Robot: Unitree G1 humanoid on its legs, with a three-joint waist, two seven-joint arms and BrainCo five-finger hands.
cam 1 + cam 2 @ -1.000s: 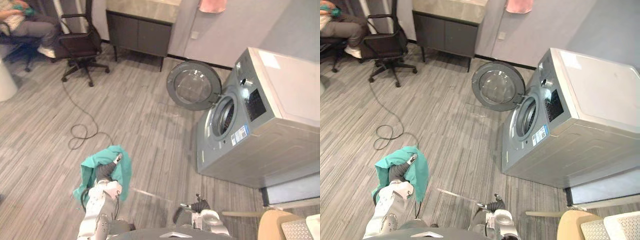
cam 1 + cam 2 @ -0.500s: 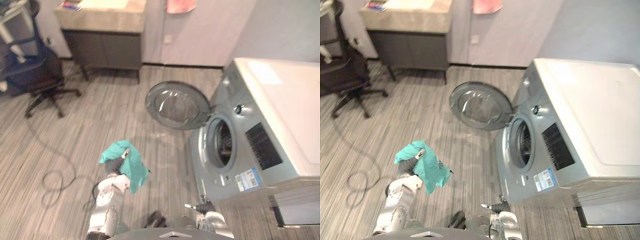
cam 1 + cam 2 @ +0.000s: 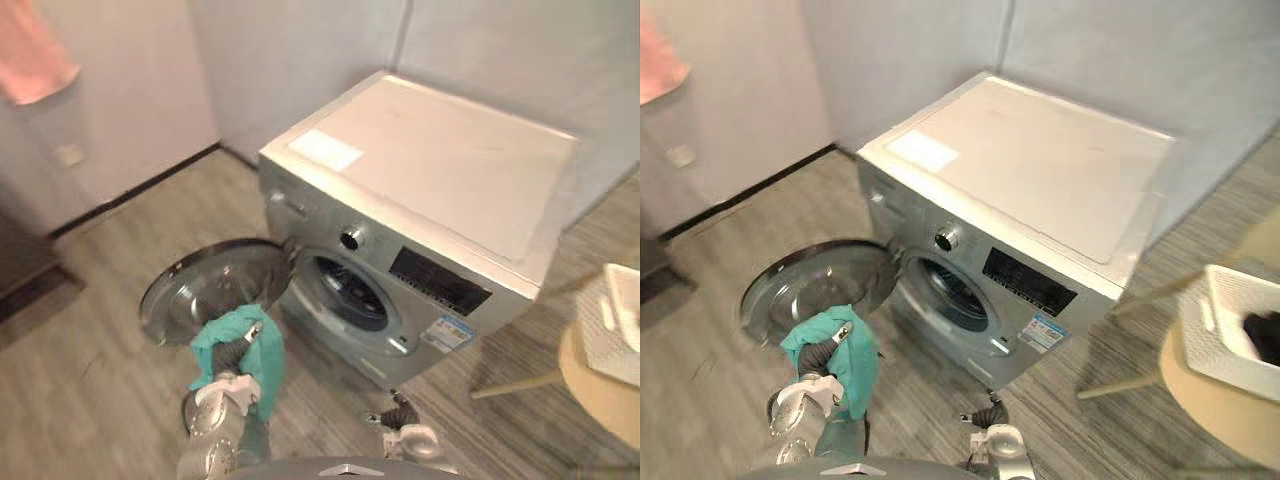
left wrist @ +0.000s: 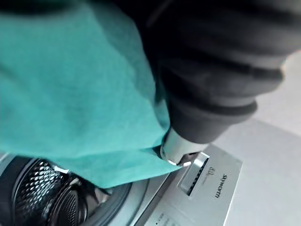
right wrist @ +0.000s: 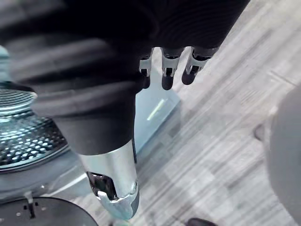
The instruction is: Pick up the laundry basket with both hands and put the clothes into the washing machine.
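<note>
Teal cloth [image 3: 232, 348] hangs bunched in the left hand [image 3: 243, 336], whose fingers are curled round it. It is above the floor, just in front of the open door [image 3: 190, 295] of the washing machine [image 3: 430, 190] and not yet at the drum opening [image 3: 345, 290]. Right hand [image 5: 164, 70] is low by the machine's front, fingers relaxed and empty. The white basket [image 3: 1225, 300] sits on a round table [image 3: 1210, 410] well off to the right, with something dark inside.

Risks: the grip looks firm, but the cloth may slip to the floor. The trailing edge could catch on the door or on the rim of the opening if the reach comes in low.
</note>
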